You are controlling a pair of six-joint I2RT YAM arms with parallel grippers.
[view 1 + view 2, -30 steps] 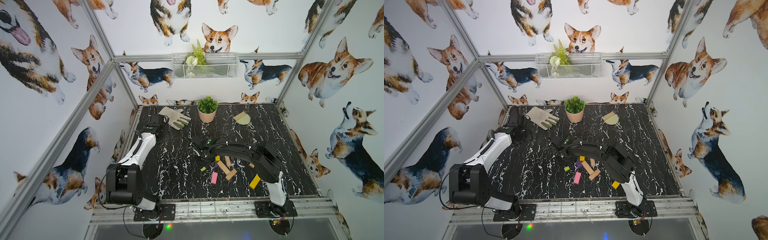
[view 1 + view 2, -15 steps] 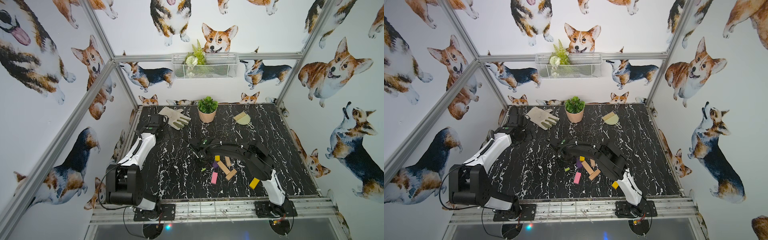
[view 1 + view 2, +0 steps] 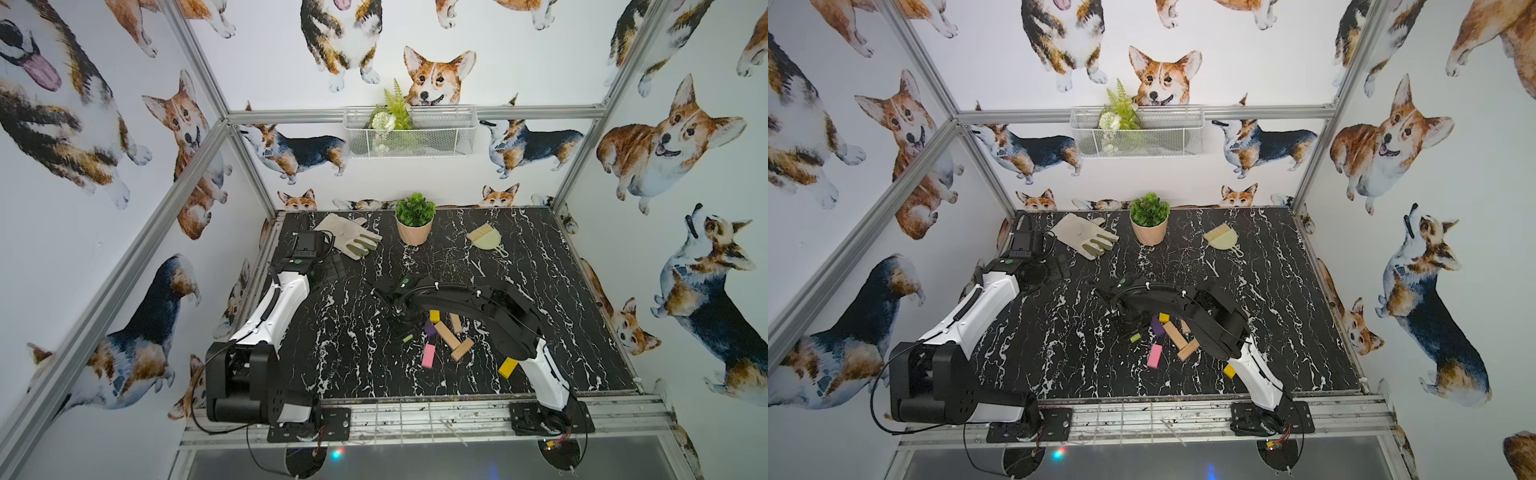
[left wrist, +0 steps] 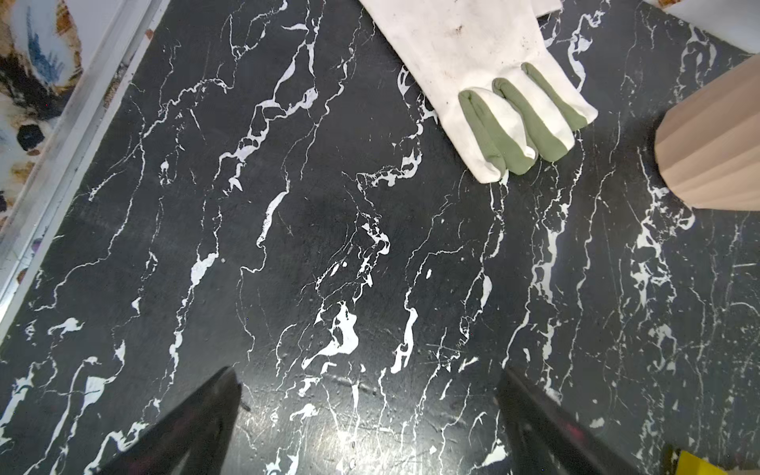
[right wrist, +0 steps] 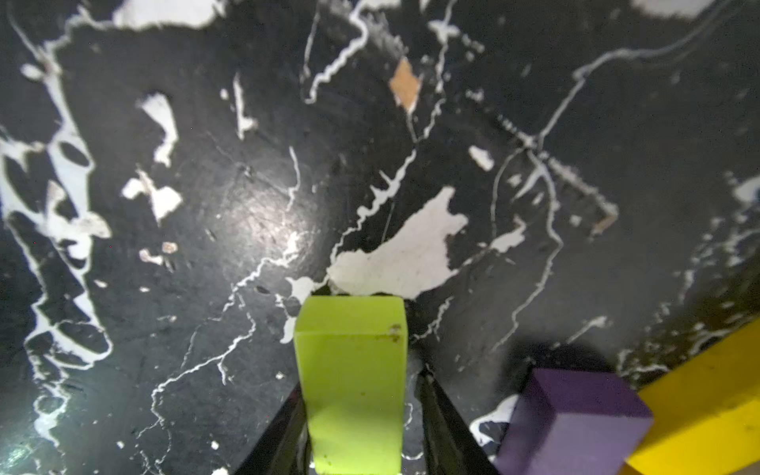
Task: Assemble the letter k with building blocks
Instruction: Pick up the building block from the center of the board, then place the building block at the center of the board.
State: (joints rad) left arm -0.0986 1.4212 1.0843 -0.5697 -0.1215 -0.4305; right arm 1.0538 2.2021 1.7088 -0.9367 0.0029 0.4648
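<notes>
Gripping the lime green block [image 5: 351, 382] is judged to be the step in hand. In the right wrist view the block appears to lie on the bench [image 5: 246, 205], lengthwise between the fingers of the right end effector [image 5: 362, 370]. The jaws stand apart astride it. One finger [image 5: 288, 432] sits against a long face, while a sliver of bench shows beside the opposite face, so the block is not clamped. In a top view the same block [image 3: 407, 338] projects from under the right arm's wrist, on the side of the block cluster nearest the left arm.

Handling, as a judgement: the block looks rigid, light and smooth-painted. It should tolerate a firm pinch but may slip or pivot if held near one end. Take hold across the narrow width, on the two long side faces, close to mid-length.

Just beside it lie a purple block [image 5: 575, 423] and a yellow block [image 5: 707, 395], close together. Further out in a top view lie a pink block [image 3: 428, 355], three tan blocks [image 3: 446, 335] and, apart from the cluster, a second yellow block [image 3: 508, 367]. No letter form is recognisable.

The left end effector [image 4: 370, 374] hangs over bare bench with jaws wide apart and empty, near a glove [image 4: 493, 82] and a plant pot [image 4: 715, 144].
</notes>
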